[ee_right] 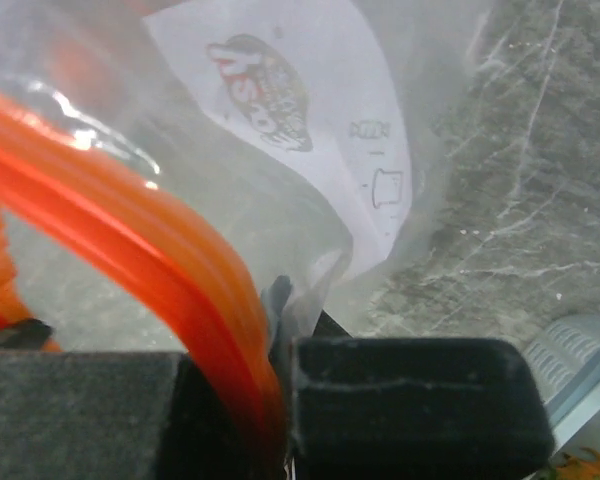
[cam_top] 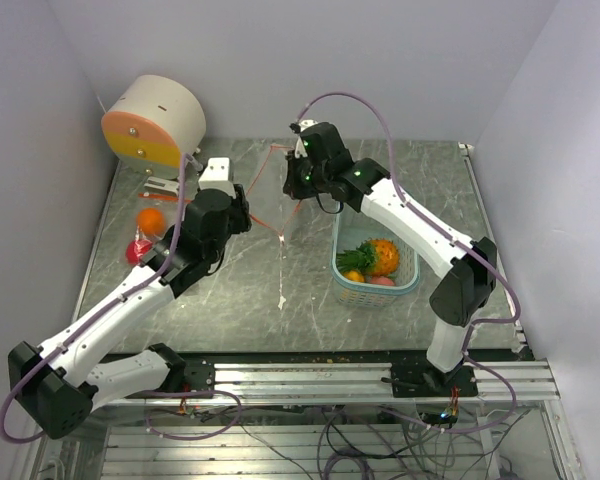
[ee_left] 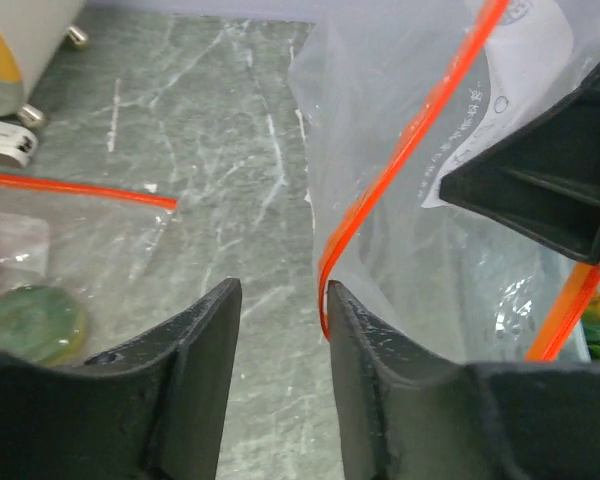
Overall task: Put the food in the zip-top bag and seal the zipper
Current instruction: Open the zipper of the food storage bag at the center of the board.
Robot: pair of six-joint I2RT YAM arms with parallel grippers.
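Note:
A clear zip-top bag (cam_top: 281, 250) with an orange zipper hangs between my two grippers. My right gripper (cam_top: 298, 188) is shut on the zipper's top edge; in the right wrist view the orange strip (ee_right: 170, 270) runs down between its closed jaws (ee_right: 280, 350). My left gripper (ee_left: 280, 295) is open, and the zipper's lower bend (ee_left: 326, 300) lies against its right fingertip. In the top view the left gripper (cam_top: 246, 215) is at the bag's left corner. Food, an orange fruit with green leaves (cam_top: 377, 256) and smaller pieces, lies in the teal basket (cam_top: 408, 280). An orange piece (cam_top: 150, 220) and a red piece (cam_top: 138, 250) lie far left.
A second clear bag with an orange zipper (ee_left: 75, 187) lies flat at the left, with a green round piece (ee_left: 35, 320) in it. A cream and orange drum (cam_top: 155, 120) stands at the back left. Walls close in on both sides.

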